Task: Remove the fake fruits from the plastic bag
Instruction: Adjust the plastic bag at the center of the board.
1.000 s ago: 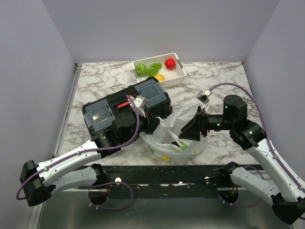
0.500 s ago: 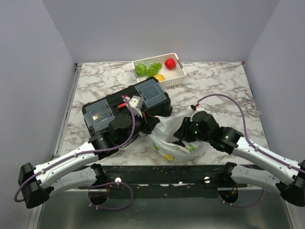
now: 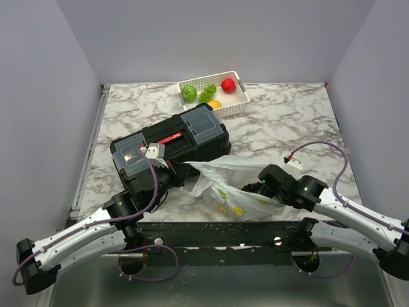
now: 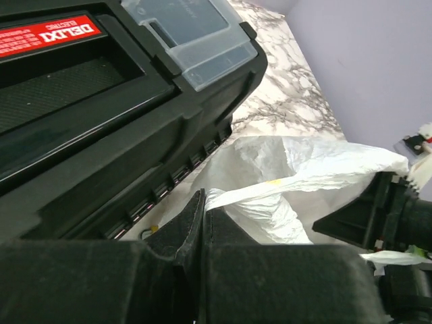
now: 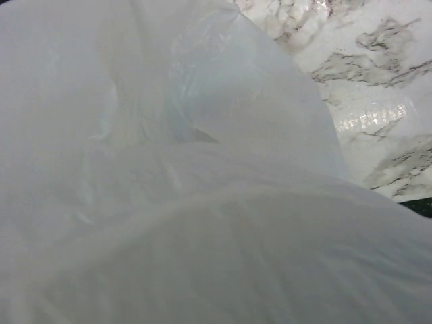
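Observation:
The thin white plastic bag [image 3: 225,169] lies near the table's front edge, its mouth stretched leftward. Yellow and green shapes are printed on its film. My left gripper [image 3: 184,168] is shut on the bag's rim; in the left wrist view a white strip of bag [image 4: 297,177] runs out from its closed fingertips [image 4: 204,202]. My right gripper [image 3: 254,188] reaches into the bag from the right, its fingers buried under plastic. The right wrist view is filled by bag film [image 5: 202,202], so no fingers show.
A black toolbox [image 3: 172,137] with clear lid compartments stands just behind the bag, close to the left gripper [image 4: 101,101]. At the back, a white perforated basket [image 3: 240,102] holds green, red and orange fruits. Marble tabletop [image 3: 300,121] lies to the right.
My left arm drew back toward the near left, pulling the bag's rim taut and flatter. The right arm dropped low and pushed its gripper into the bag.

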